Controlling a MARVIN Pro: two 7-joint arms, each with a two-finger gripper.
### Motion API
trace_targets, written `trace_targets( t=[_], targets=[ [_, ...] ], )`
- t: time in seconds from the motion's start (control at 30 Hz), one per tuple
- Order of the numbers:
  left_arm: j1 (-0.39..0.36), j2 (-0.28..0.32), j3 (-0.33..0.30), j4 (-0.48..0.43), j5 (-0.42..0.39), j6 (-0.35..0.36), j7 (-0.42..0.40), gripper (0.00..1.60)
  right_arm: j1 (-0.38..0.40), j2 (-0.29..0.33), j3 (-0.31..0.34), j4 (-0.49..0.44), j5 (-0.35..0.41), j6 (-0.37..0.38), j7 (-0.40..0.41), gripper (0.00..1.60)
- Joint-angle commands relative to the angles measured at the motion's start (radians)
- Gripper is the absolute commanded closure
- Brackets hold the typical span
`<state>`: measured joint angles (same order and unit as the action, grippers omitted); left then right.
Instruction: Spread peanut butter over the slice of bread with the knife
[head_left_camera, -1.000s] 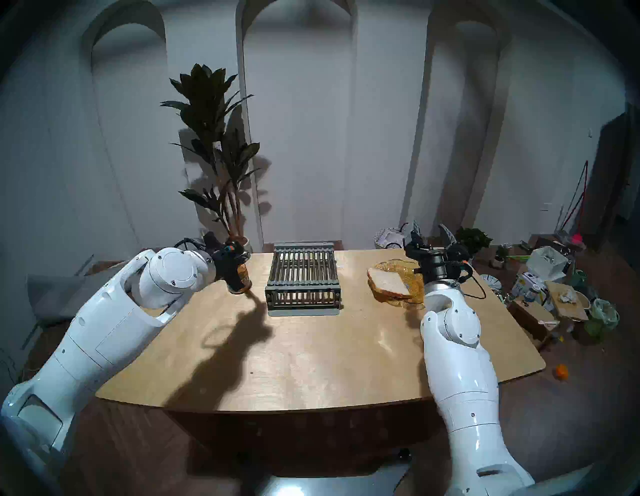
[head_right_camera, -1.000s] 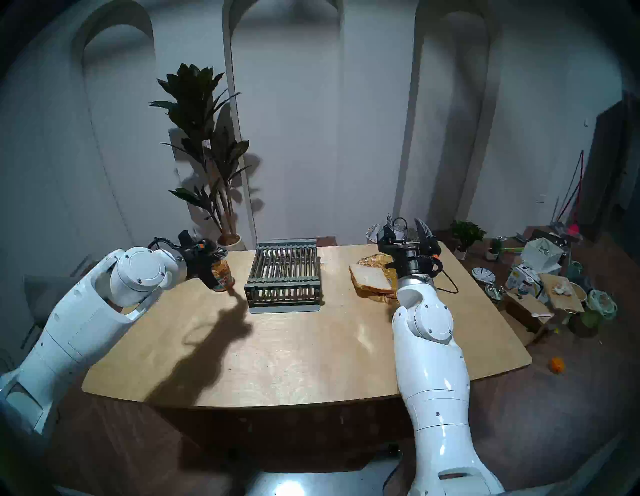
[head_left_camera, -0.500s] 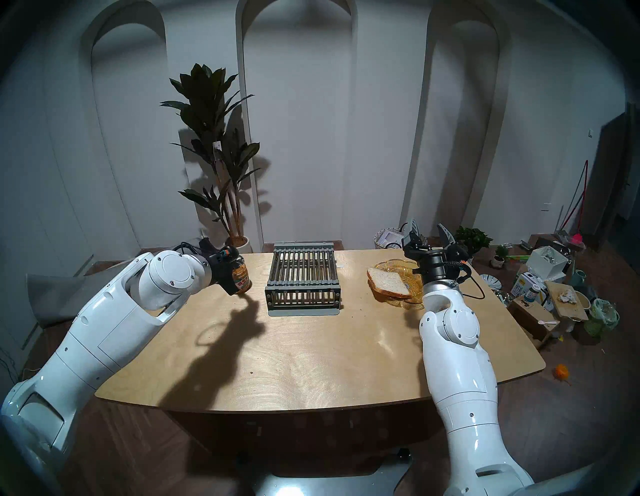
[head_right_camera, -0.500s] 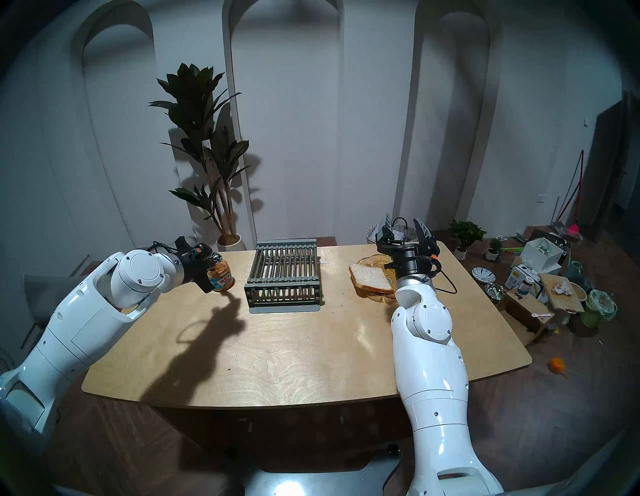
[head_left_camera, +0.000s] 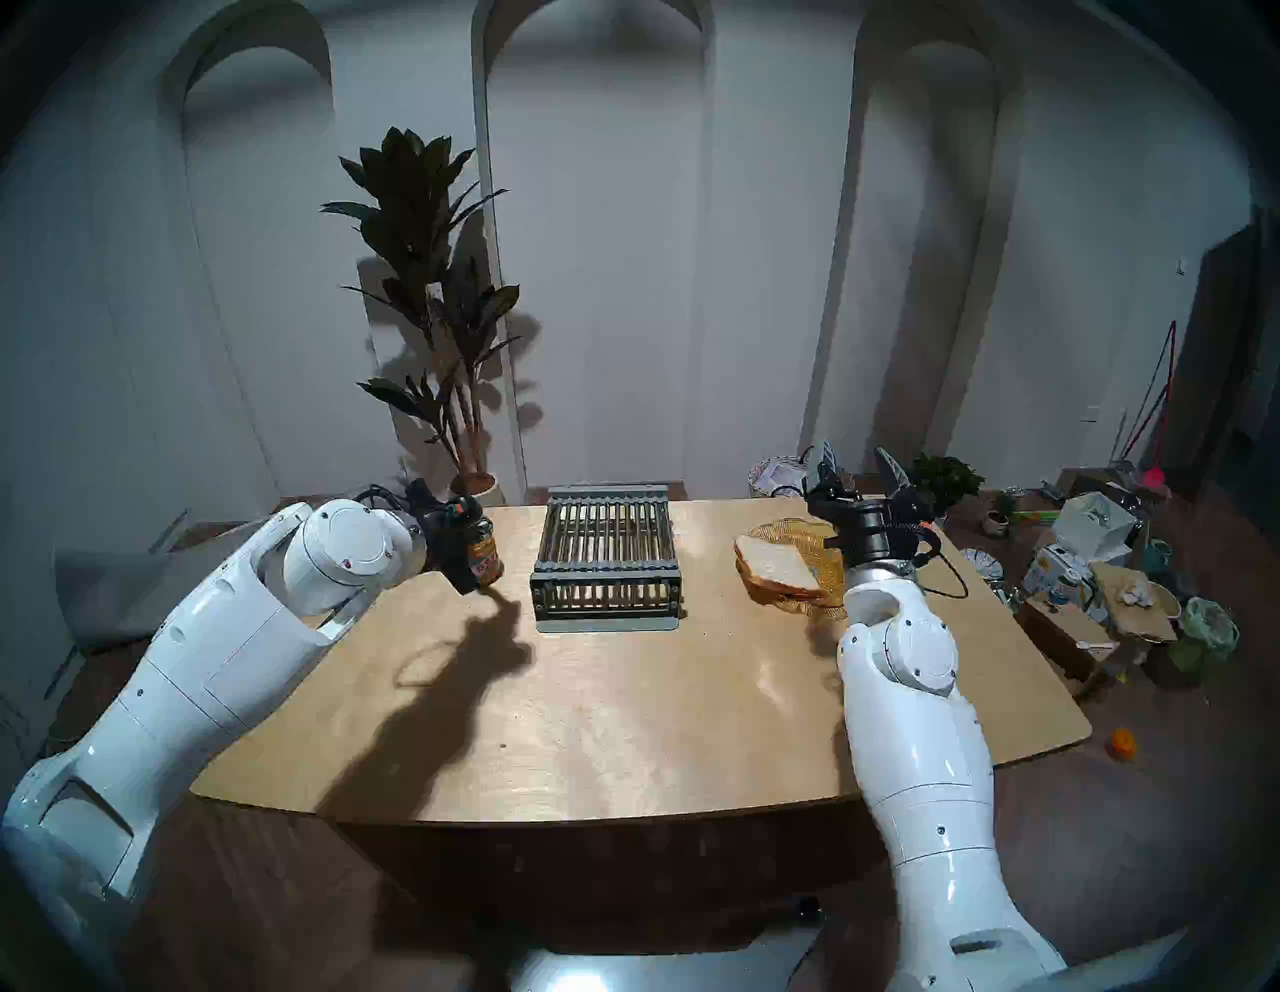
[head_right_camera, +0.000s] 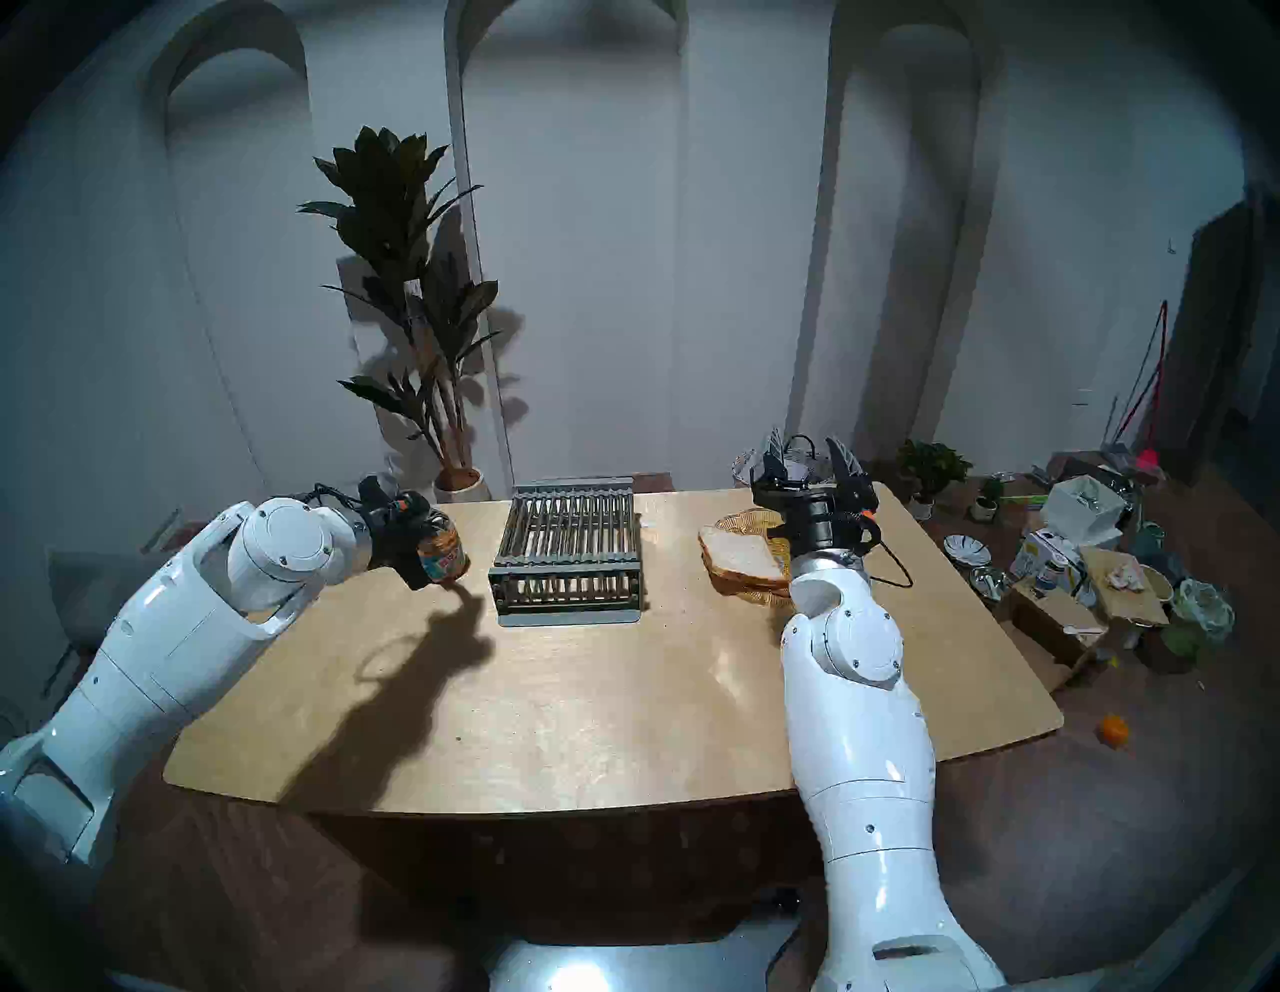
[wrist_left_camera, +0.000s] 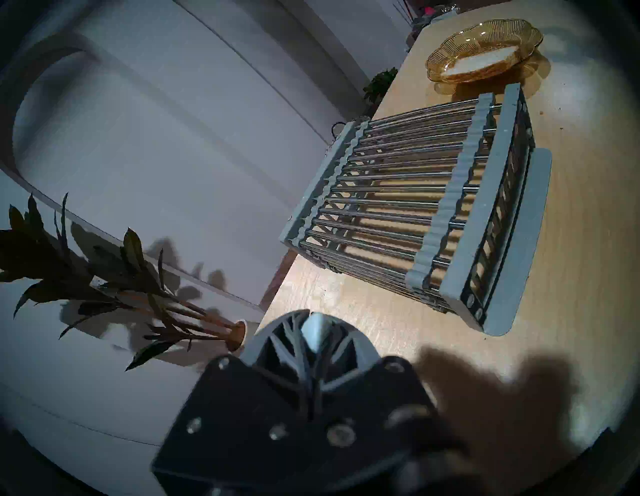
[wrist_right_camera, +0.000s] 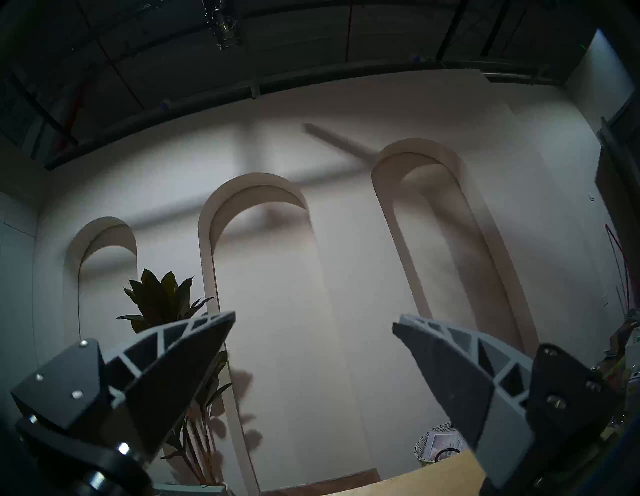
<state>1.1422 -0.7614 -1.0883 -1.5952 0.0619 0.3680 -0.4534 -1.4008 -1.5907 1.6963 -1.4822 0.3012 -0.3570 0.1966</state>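
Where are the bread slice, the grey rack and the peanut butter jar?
bread slice (head_left_camera: 774, 563): head left view, middle of crumb.
grey rack (head_left_camera: 606, 544): head left view, top bars.
peanut butter jar (head_right_camera: 445, 553): head right view, label.

Jar (head_right_camera: 447, 551) label too blurred to read (red and blue marks only), no other legible text

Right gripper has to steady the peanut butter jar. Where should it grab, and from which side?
Grip the jar across its round labelled body, coming in level from the rack side. It looks upright, and the left gripper crowds its left side and top.
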Motion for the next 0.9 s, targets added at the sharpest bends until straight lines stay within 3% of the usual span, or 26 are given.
trace_targets(
  t=[0.0,0.33,0.87],
  targets=[
    [-0.042,-0.018,0.005,0.025,0.02,-0.016,0.007,1.6,-0.002,0.002,0.011,-0.037,0.003,-0.008,-0.006,0.0],
    [-0.058,-0.055,0.015,0.089,0.05,-0.031,0.031,1.6,-0.013,0.004,0.026,-0.048,0.001,-0.004,-0.01,0.0],
    [0.037,-0.067,0.018,0.029,0.119,-0.02,0.194,1.6,-0.012,0.003,0.035,-0.043,0.008,0.003,0.004,0.0]
  ],
)
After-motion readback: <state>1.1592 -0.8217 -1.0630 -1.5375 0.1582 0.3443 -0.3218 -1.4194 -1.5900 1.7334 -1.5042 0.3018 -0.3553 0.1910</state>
